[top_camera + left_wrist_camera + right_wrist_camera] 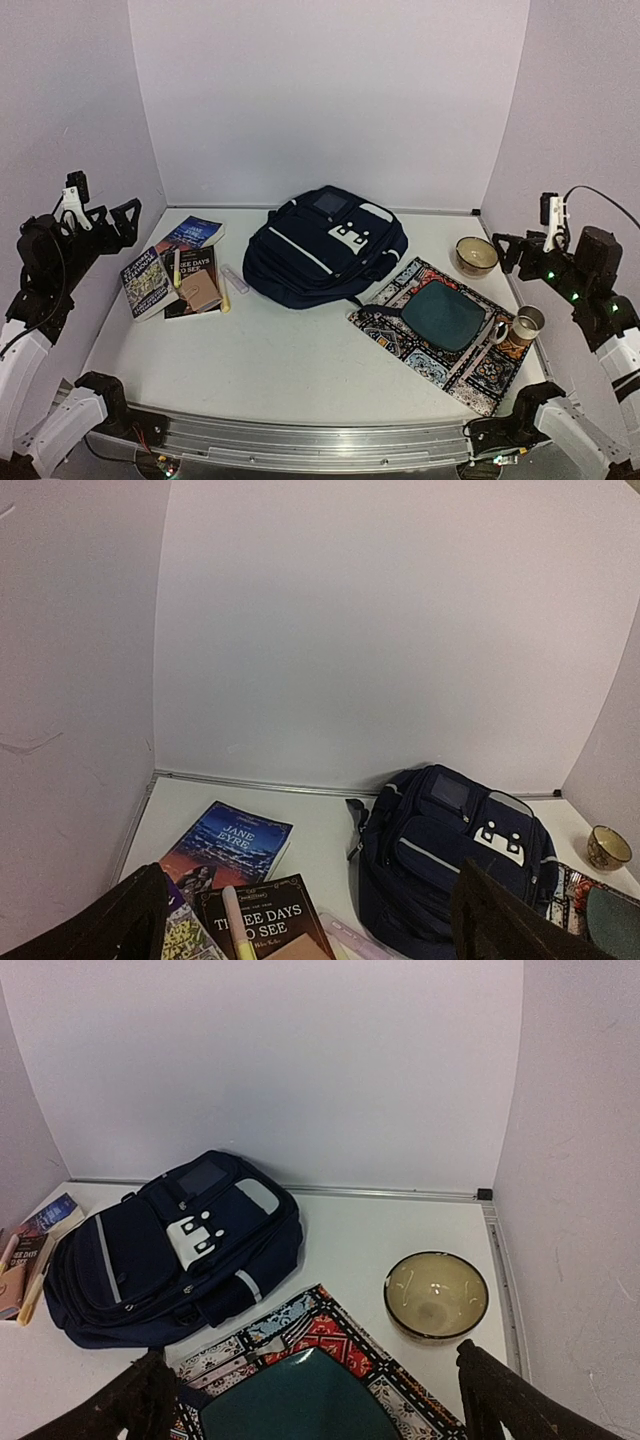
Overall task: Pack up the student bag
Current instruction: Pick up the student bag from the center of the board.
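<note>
The student bag is a dark navy backpack with white trim, lying flat and zipped at the back centre of the table, also seen in the left wrist view and the right wrist view. My left gripper hangs open in the air at the far left, above the books, holding nothing. My right gripper hovers open at the far right, near the bowl, also holding nothing. In each wrist view the jaws stand wide apart at the bottom corners.
Left of the bag lie three books, a yellow highlighter, a tan notebook and a lilac pen case. To the right, a patterned mat carries a teal plate and a mug; a bowl stands behind.
</note>
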`<action>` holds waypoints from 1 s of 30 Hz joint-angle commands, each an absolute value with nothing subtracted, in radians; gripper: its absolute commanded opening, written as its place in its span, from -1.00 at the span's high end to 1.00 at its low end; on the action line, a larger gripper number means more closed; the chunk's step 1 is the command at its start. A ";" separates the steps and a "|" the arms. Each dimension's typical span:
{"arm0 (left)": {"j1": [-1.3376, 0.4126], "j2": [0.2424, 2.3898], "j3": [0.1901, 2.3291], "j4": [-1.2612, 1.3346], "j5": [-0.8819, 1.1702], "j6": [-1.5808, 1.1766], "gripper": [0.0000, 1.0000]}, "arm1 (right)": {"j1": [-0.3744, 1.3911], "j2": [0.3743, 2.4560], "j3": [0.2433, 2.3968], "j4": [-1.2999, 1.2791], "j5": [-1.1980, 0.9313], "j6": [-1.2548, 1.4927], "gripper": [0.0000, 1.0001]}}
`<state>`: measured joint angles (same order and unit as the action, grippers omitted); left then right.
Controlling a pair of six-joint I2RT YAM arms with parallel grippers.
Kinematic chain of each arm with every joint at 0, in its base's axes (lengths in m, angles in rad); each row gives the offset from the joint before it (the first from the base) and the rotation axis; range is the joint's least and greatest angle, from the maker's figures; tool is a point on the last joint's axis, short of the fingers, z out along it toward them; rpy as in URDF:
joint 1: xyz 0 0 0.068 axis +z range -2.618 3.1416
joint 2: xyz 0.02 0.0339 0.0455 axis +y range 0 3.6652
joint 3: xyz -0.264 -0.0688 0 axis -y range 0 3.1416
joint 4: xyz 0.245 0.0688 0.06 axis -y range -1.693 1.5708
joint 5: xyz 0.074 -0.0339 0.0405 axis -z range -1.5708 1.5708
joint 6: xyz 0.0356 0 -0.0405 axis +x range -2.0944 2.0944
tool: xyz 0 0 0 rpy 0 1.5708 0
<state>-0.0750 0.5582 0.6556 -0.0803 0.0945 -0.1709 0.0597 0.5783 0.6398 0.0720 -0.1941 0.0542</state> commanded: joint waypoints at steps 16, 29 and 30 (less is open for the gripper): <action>-0.072 0.655 0.681 -0.081 0.185 -0.203 -0.99 | 0.376 1.179 0.708 0.376 -0.215 0.362 -0.96; -0.072 0.728 0.692 -0.081 0.296 -0.212 -0.99 | 0.530 1.614 0.934 0.451 0.057 0.757 -0.96; -0.073 0.737 0.694 -0.080 0.317 -0.227 -0.99 | 0.530 1.636 0.946 0.457 0.060 0.764 -0.96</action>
